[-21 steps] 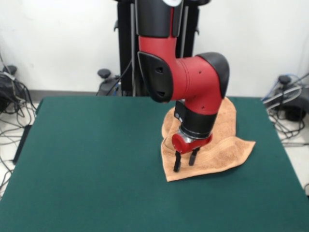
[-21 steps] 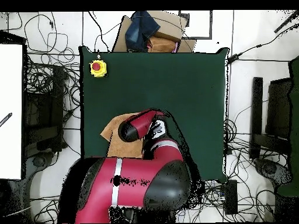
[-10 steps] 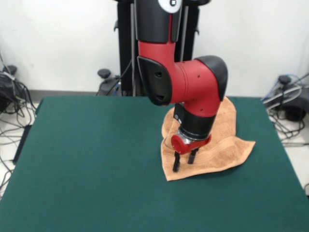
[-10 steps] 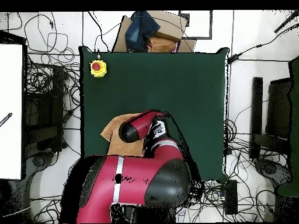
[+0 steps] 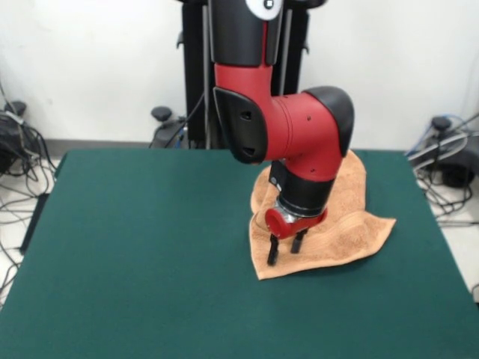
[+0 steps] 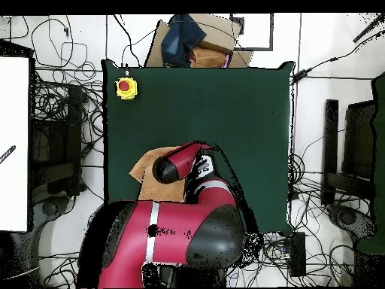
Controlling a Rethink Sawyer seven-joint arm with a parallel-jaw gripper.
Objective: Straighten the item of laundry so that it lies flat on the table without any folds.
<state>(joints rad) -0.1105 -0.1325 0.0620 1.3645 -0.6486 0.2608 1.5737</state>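
At the near corner of the towel [image 5: 329, 224] the gripper [image 5: 284, 253] hangs open, its tips right over the cloth. From there the towel runs back across the table [image 5: 150, 247], still rumpled.

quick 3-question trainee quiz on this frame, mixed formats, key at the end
1. True or false: the towel lies fully flat, no folds.
2. The end effector is: A) open above the towel's near corner, B) shut on the towel, C) out of view.
3. Fill in: in the overhead view, a yellow box with a red button sits near a ___ of the table.

Key: 1 false, it looks folded and uneven; 2 A; 3 corner.
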